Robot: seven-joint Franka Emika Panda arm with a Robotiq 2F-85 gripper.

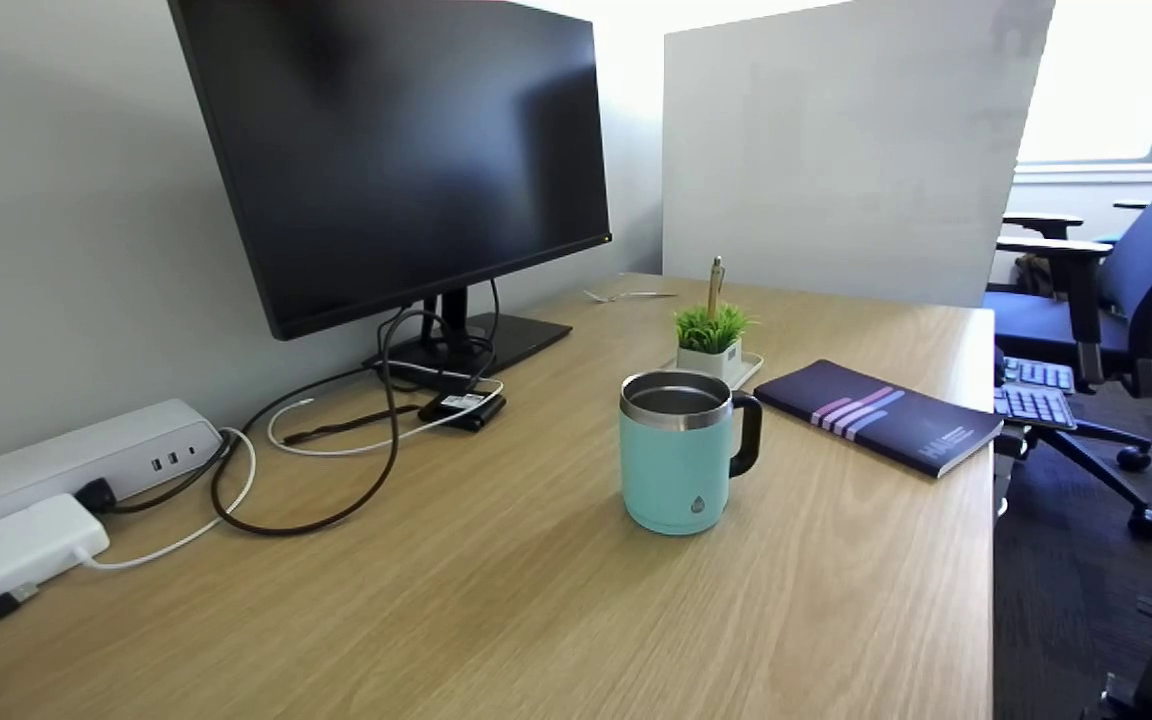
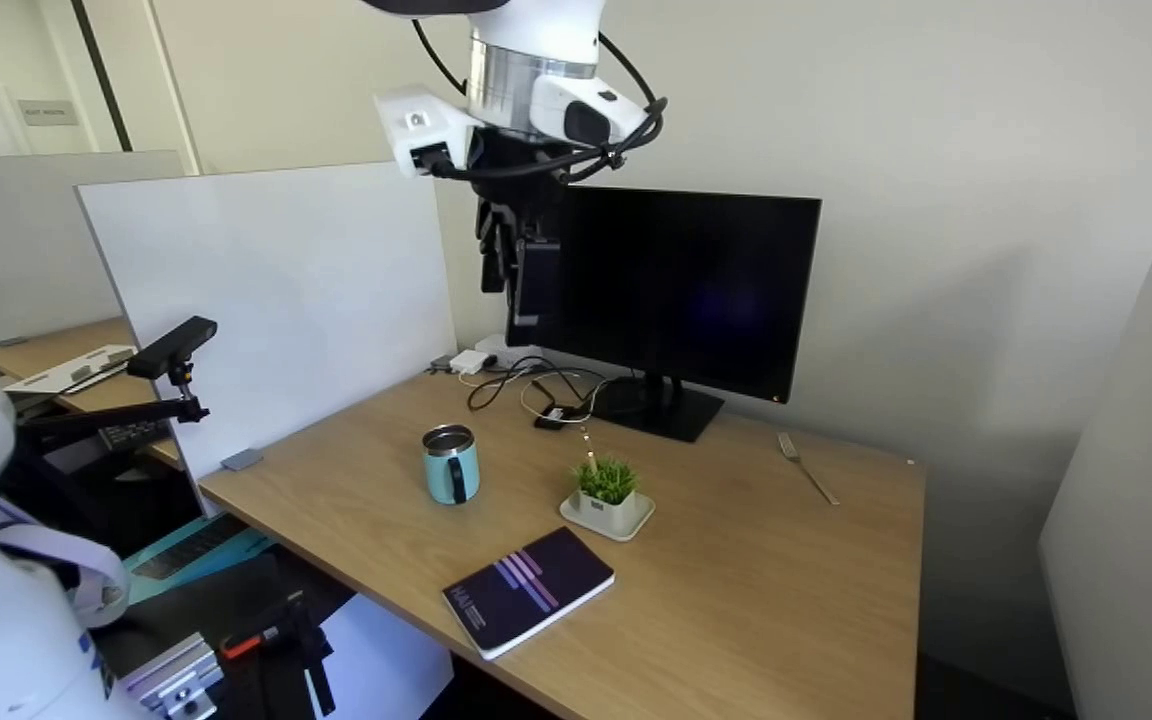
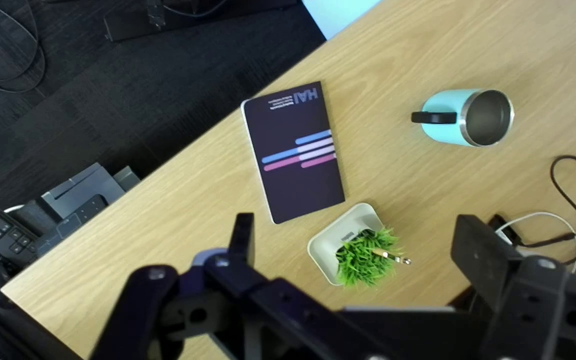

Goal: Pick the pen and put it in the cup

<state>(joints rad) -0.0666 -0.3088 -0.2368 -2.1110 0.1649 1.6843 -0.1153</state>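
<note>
The pen (image 1: 714,288) is a thin, tan stick with a metal end. It stands nearly upright in a small potted grass plant (image 1: 711,330), its lower part hidden in the grass. The pen also shows in an exterior view (image 2: 589,450) and in the wrist view (image 3: 390,256). The cup is a teal mug (image 1: 671,470) with a black handle, upright on the desk; it also shows in an exterior view (image 2: 451,470) and the wrist view (image 3: 440,134). My gripper (image 2: 513,300) is high above the desk. In the wrist view the gripper (image 3: 355,220) is open and empty, its fingers wide apart.
The plant stands on a small white tray (image 3: 325,250). A dark notebook (image 2: 531,590) lies near the desk edge. A monitor (image 1: 416,150) stands behind, with cables (image 1: 391,450) and a white power strip (image 1: 101,455) beside it. A fork (image 2: 806,468) lies on the desk.
</note>
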